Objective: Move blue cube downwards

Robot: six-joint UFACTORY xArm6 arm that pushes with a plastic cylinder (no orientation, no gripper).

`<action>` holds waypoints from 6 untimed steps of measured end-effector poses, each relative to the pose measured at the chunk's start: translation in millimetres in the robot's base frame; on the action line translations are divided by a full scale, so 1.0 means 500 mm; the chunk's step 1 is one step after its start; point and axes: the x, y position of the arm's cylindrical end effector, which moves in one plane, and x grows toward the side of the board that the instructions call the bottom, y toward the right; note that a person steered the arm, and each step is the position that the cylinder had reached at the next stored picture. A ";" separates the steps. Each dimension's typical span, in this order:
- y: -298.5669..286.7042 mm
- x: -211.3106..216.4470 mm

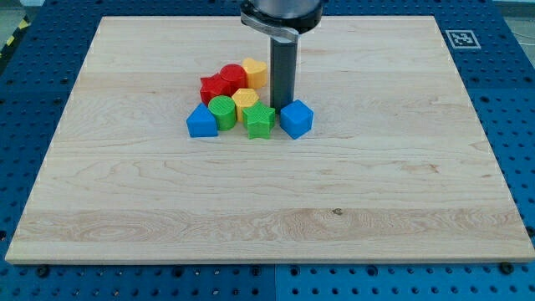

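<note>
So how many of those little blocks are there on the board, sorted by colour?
Blue: 2, a cube and another block
Green: 2, a round one and a star-like one
Red: 2
Yellow: 2
Total: 8

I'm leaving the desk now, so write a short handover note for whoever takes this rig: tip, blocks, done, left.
My tip stands low behind the blue cube, at its upper left edge, beside the green star block.
The blue cube sits at the right end of the cluster, near the board's middle.
Done: tip placed behind the cube; no downward travel evident.
Left: push the cube toward the view's bottom.
</note>
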 end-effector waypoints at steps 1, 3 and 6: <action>0.028 0.017; 0.109 0.043; 0.129 0.098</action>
